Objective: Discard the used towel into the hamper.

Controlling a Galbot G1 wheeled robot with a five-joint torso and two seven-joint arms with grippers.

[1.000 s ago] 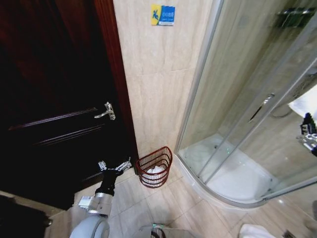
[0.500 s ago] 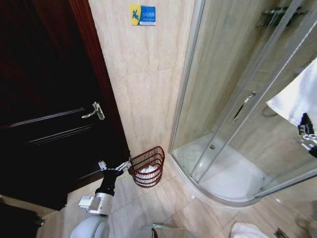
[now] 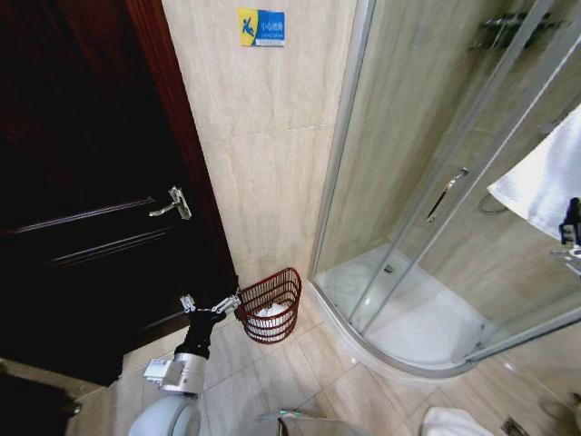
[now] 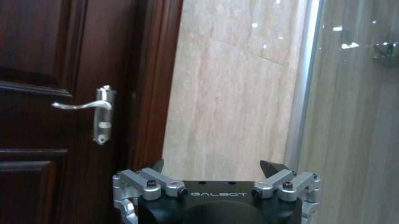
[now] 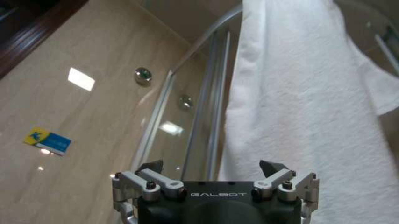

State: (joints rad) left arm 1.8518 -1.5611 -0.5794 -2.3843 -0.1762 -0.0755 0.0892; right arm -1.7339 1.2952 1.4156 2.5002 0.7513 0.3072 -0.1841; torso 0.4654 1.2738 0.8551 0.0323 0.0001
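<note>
A white towel (image 3: 543,182) hangs at the right edge by the glass shower enclosure; in the right wrist view the towel (image 5: 311,93) drapes straight ahead of my right gripper (image 5: 212,166). That gripper is open and holds nothing, and it sits at the head view's right edge (image 3: 572,238) just below the towel. The hamper (image 3: 270,304), a dark reddish-brown ribbed basket, stands on the floor against the wall between door and shower, with something white inside. My left gripper (image 3: 211,304) hovers open beside the hamper, on its door side; the left wrist view shows its fingers (image 4: 271,167) spread.
A dark wooden door with a silver handle (image 3: 171,203) fills the left. The curved shower enclosure with its glass door handle (image 3: 448,193) takes up the right. Another white cloth (image 3: 449,422) lies on the tiled floor at the bottom edge.
The camera swung right a second ago, bringing the hanging towel into view, and has held still since. My right gripper has drifted slightly toward the right edge. The left arm is unchanged.
</note>
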